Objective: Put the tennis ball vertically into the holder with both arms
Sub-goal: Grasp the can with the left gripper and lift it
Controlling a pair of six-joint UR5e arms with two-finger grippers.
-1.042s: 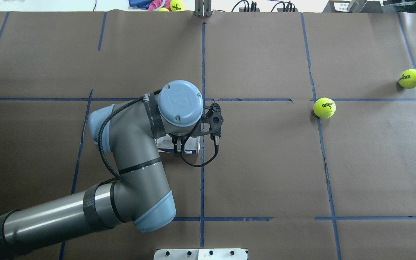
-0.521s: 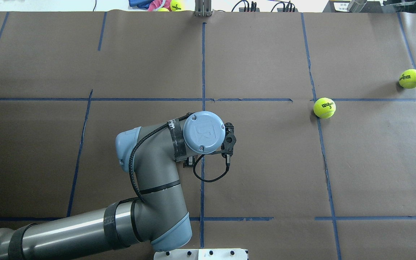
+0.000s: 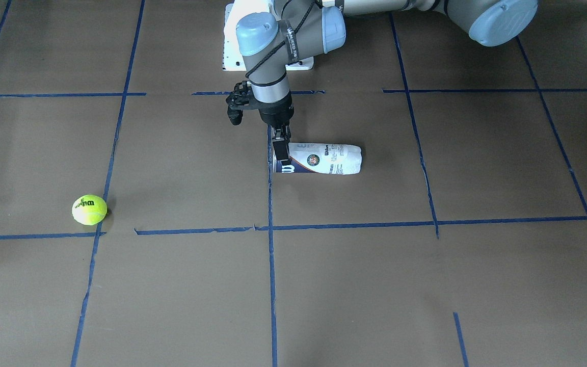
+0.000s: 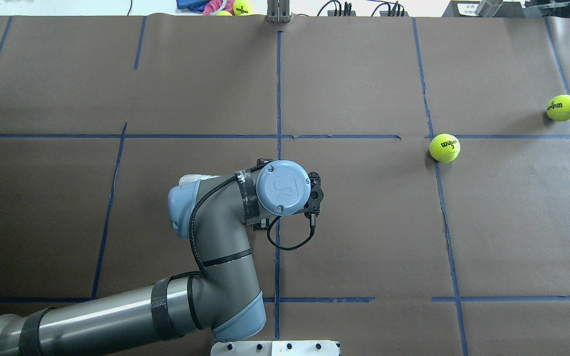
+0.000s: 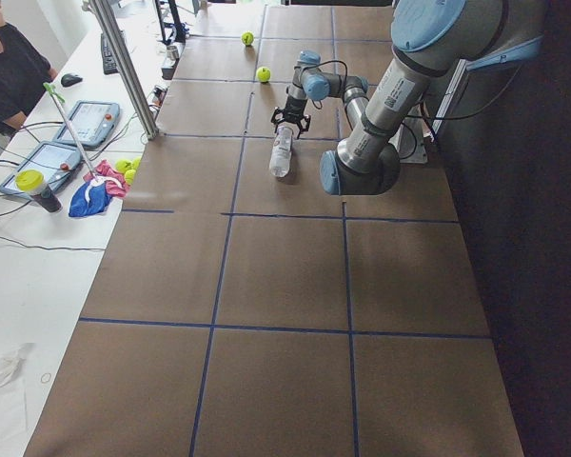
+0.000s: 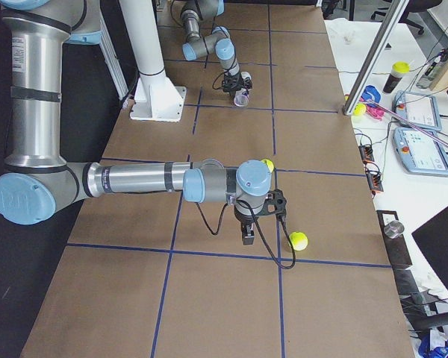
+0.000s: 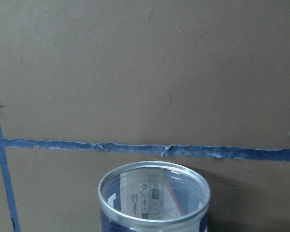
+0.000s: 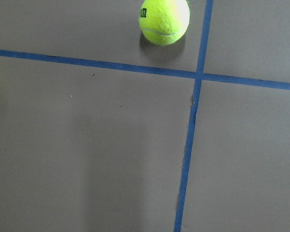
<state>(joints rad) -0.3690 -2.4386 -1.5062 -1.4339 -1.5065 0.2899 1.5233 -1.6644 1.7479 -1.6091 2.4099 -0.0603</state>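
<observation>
The holder (image 3: pixel 326 159) lies on its side on the brown table, open mouth toward the centre tape line. My left gripper (image 3: pixel 281 154) points straight down at that mouth end; it is open and does not hold the can. The left wrist view shows the open mouth (image 7: pixel 152 200) close below. In the overhead view my wrist hides the can. One tennis ball (image 4: pixel 445 148) rests by a tape crossing and a second (image 4: pixel 563 108) lies farther right. My right gripper (image 6: pixel 246 236) shows only in the right side view, above the table between the two balls; I cannot tell if it is open or closed.
The table is brown paper with a blue tape grid. The white pedestal plate (image 4: pixel 275 347) sits at the near edge. Spare balls and cloth (image 4: pixel 242 7) lie past the far edge by a metal post (image 4: pixel 278 12). Tablets (image 6: pixel 422 145) sit on the operators' desk.
My left arm has moved toward the robot's base and rightward, and lower, at the can's mouth end. The can is now hidden overhead. The balls have not moved.
</observation>
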